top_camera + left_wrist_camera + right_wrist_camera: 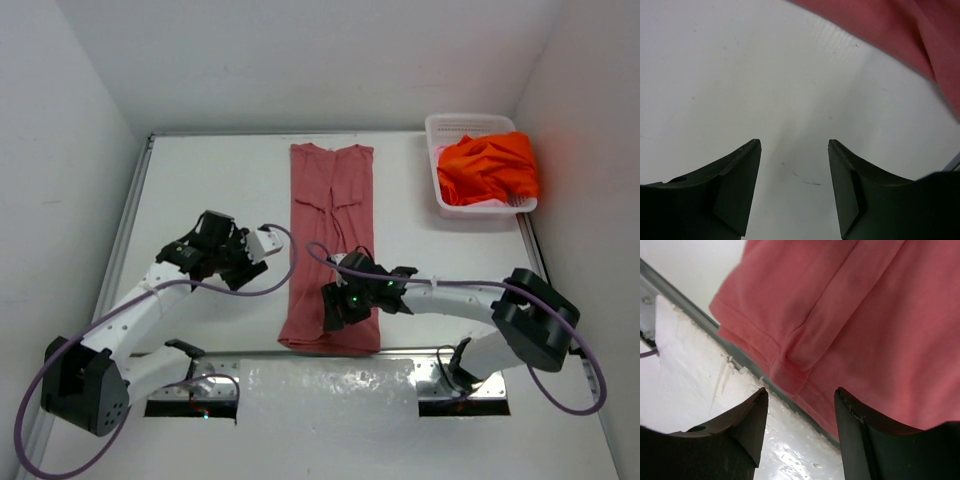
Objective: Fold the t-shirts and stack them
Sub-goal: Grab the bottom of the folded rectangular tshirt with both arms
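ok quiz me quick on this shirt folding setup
1. True or false: the orange shirt lies in the basket.
2. The right end effector is over: A the basket, B the red shirt's near hem, C the orange shirt.
3. Is the left end effector open or shut?
Key: 1 true; 2 B; 3 open.
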Robot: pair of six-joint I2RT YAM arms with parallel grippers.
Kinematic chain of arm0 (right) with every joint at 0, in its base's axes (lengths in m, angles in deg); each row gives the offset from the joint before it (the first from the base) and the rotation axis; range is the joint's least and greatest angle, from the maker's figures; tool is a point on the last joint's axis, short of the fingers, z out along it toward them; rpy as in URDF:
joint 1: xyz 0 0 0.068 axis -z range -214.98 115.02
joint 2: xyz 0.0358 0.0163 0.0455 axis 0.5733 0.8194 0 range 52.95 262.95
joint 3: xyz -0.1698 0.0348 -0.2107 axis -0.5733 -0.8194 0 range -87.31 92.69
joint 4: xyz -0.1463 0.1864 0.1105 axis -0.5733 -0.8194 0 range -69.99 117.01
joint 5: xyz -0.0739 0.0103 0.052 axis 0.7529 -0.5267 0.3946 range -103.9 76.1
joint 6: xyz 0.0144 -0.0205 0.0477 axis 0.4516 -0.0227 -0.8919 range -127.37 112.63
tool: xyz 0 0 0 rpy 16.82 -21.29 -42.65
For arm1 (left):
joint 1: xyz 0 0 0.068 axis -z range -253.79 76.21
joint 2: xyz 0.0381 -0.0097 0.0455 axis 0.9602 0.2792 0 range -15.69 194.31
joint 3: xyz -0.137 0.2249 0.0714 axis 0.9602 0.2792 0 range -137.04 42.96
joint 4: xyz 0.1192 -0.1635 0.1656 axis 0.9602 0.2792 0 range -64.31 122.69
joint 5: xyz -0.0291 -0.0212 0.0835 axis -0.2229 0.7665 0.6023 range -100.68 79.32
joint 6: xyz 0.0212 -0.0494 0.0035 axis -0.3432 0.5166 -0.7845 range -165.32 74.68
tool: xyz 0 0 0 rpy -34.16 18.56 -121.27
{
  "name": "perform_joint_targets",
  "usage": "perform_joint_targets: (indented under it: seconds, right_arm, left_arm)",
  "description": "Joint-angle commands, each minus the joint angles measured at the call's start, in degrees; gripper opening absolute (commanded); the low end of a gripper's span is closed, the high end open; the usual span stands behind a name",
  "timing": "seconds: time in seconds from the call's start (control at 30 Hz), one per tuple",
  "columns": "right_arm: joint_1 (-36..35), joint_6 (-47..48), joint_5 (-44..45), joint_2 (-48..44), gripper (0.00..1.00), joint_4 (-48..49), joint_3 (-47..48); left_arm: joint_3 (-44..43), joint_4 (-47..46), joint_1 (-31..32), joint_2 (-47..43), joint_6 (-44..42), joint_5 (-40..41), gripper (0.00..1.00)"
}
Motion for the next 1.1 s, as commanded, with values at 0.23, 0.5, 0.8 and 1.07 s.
perform_joint_targets:
  seconds: [0.23,0.5,0.8,1.07]
  right_arm:
    - [-5.0,-12.5,6.0,2.6,0.53,5.2,0.7]
    - [-5.5,-15.3,6.6,6.1,0.40,6.9,2.3]
    - [-5.5,-16.1,7.5,5.6,0.00,4.0,1.8]
    - [-5.4,-18.0,6.8,-2.7,0.00,2.2,-5.1]
  left_arm:
    - [3.6,-6.8,0.1,0.3,5.2,-1.8,0.54]
    - [3.6,-9.3,0.1,-1.3,8.4,-2.4,0.53]
    - [2.9,-7.9,0.1,-1.0,7.2,-3.5,0.52]
    - [0.6,-2.2,5.7,0.2,1.5,-10.4,0.45]
